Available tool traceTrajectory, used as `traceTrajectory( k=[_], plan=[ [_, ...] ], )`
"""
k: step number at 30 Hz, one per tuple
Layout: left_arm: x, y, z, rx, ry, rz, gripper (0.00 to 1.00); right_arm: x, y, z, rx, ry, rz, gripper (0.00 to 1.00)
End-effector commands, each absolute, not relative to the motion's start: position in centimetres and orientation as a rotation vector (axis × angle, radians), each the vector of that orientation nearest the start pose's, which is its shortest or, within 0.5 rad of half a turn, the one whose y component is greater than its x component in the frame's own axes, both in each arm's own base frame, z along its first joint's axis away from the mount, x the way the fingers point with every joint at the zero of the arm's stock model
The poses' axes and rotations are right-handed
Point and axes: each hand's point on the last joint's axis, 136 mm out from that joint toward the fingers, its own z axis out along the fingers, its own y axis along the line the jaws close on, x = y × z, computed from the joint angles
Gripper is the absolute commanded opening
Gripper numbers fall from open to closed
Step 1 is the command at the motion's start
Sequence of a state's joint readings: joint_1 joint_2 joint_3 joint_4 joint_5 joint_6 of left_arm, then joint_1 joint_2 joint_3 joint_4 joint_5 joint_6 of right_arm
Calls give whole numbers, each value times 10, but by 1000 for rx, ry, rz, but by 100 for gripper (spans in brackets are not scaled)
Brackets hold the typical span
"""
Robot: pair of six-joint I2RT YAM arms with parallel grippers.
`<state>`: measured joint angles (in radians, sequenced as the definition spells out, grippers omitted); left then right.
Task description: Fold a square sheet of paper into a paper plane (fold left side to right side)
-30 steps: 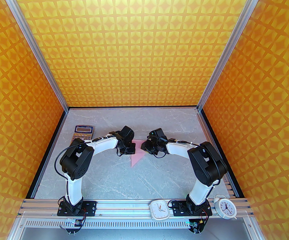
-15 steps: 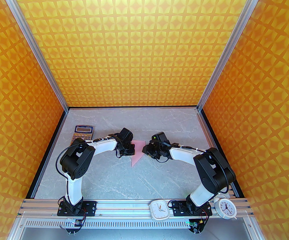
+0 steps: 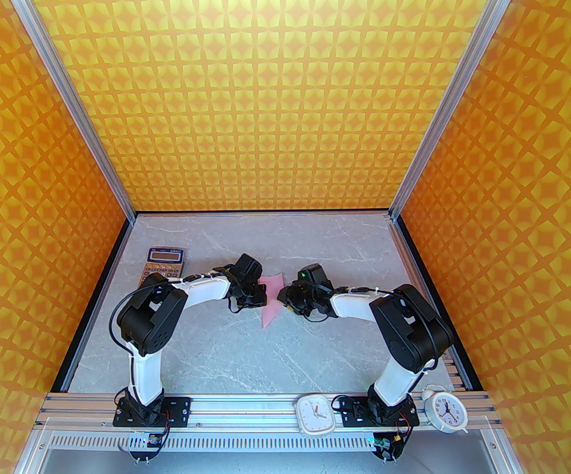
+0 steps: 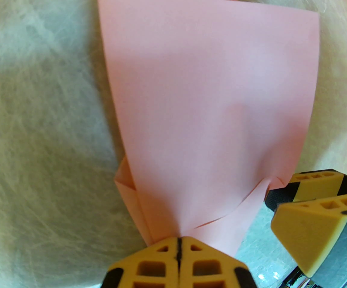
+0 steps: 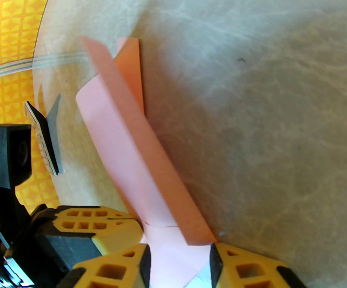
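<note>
The folded pink paper (image 3: pixel 269 311), on the surface right of the calculator (image 3: pixel 163 262), looks light, limp and easily creased. The left jaws clamp one folded tip; the right jaws stand apart astride its edge. Best held at the stiffer creases.

Bright even light; wrist views blurred, fisheye-warped edges

Left tool (image 4: pixel 179 241) pinched closed, right tool (image 5: pixel 179 252) parted, arms angled inward
</note>
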<state>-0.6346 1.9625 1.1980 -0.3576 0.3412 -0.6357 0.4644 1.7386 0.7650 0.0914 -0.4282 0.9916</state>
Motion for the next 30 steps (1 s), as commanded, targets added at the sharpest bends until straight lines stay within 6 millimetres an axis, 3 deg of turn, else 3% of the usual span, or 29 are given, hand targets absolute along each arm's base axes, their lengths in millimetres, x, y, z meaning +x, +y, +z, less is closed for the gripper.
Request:
traceTrajectory(
  k=[1, 10, 17, 30],
  plan=[
    [305, -296, -3, 67, 2960, -734, 2, 315, 232, 30, 504, 2669, 1017, 41],
    [302, -296, -6, 61, 2967, -738, 2, 321, 218, 31, 414, 2707, 869, 42],
    [300, -297, -8, 59, 2969, -753, 2, 328, 234, 24, 444, 2684, 1002, 42],
    [298, -299, -7, 64, 2970, -760, 2, 337, 249, 33, 386, 2695, 998, 41]
  ],
)
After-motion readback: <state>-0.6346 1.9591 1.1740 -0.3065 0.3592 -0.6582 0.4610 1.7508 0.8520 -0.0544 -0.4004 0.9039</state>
